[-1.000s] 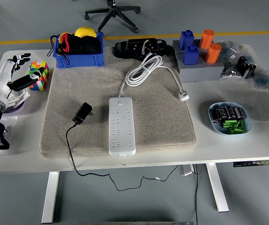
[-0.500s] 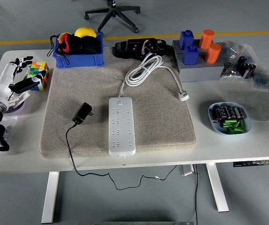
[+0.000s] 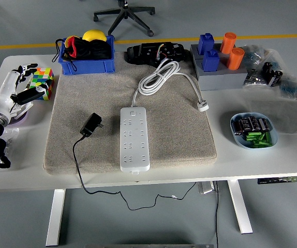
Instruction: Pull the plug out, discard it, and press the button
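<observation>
- My left hand (image 3: 18, 88) hangs over the tabletop's (image 3: 272, 155) left edge at about 9 o'clock from the mat, fingers loosely spread and holding nothing; a dark-tipped finger points toward the colour cube (image 3: 43, 80) just beside it at 3 o'clock.
- The blue bin (image 3: 86, 64) with dark items and a yellow ball sits at 12 o'clock of the mat's left part.
- The grey mat (image 3: 179, 129) covers the middle of the tabletop.
- The black plug (image 3: 91, 125) lies loose on the mat, at 9 o'clock from the strip and apart from it; its black cable runs toward 6 o'clock and off the near edge.
- The white power strip (image 3: 134, 138) lies lengthwise on the mat, its button end toward 12 o'clock; no plug sits in its sockets.
- The strip's white cord (image 3: 159, 77) is coiled at 12 o'clock, its white plug end lying at 2 o'clock.
- A grey block (image 3: 221, 78) with blue and orange pieces stands at 1 o'clock.
- A light blue dish (image 3: 254, 130) of batteries sits at 3 o'clock.
</observation>
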### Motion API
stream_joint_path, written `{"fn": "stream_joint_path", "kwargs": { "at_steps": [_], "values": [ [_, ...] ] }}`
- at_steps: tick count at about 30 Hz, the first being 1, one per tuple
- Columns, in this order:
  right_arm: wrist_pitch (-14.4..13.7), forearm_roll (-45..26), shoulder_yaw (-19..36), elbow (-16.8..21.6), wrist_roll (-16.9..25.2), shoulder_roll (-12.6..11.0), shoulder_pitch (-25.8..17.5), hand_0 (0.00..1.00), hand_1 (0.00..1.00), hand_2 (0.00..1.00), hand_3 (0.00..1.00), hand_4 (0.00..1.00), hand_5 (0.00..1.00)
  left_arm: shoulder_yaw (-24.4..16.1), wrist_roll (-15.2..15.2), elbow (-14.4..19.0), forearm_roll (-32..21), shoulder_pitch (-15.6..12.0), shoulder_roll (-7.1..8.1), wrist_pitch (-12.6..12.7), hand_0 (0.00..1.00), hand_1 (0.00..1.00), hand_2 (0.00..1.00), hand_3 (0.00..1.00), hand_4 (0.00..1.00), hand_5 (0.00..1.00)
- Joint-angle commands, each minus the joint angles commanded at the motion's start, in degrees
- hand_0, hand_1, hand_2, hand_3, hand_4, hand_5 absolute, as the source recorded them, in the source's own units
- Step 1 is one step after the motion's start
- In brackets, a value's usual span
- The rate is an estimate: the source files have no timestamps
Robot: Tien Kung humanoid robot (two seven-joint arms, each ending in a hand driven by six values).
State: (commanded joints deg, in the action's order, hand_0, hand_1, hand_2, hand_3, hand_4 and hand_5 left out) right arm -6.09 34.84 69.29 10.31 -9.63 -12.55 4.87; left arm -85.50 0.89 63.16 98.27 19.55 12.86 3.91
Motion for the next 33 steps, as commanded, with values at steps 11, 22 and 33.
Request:
{"fn": "stream_joint_path", "kwargs": {
  "at_steps": [11,22,33],
  "values": [
    [-0.21,-0.01,0.08,0.0,-0.12,-0.04,0.27,0.753,0.663,0.651,0.618,0.661,0.507,0.31,0.02,-0.19,0.07,0.61,0.03,0.09,0.871,0.899,0.846,0.855,0.762,0.377],
    [-0.26,0.47,0.82,0.0,-0.35,-0.36,0.41,0.753,0.663,0.651,0.618,0.66,0.506,0.36,-0.07,-0.04,0.05,1.24,0.29,0.22,0.871,0.901,0.842,0.853,0.759,0.377],
    [-0.33,1.93,1.22,0.0,-0.99,-0.86,2.86,0.754,0.663,0.651,0.618,0.66,0.506,0.07,-0.27,-0.01,-0.17,3.26,1.49,0.43,0.866,0.898,0.84,0.851,0.755,0.378]
  ]
}}
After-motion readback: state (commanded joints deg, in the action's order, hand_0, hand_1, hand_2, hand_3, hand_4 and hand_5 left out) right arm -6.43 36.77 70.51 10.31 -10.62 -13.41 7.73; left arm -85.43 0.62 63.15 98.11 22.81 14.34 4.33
